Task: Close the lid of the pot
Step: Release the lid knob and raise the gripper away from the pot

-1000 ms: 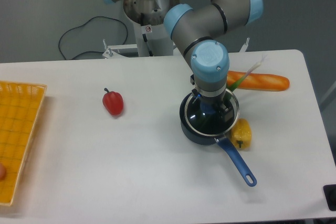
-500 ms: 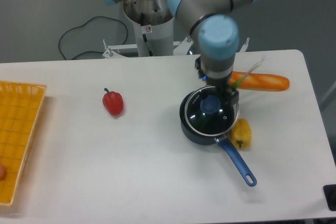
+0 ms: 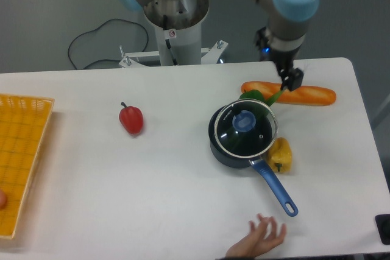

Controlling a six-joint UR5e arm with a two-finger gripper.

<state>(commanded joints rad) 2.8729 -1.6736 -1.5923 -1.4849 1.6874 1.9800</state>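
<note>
Glass pot lid seated on the blue-black pot beside a yellow pepper, gripper raised above the baguette, holding nothing, finger spread unreadable.

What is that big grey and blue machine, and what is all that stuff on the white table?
It is a robot arm, filmed by one camera looking down from above. At its tip is a small black hand with two fingers, raised over the table and holding nothing; whether it is open is too small to tell. On the white table sits a small dark pot with a long blue handle. The round glass lid with a blue knob lies on it. Nearby are a yellow pepper, a red pepper, a long orange bread loaf, something green and a yellow basket. A person's hand peeks in below.
</note>
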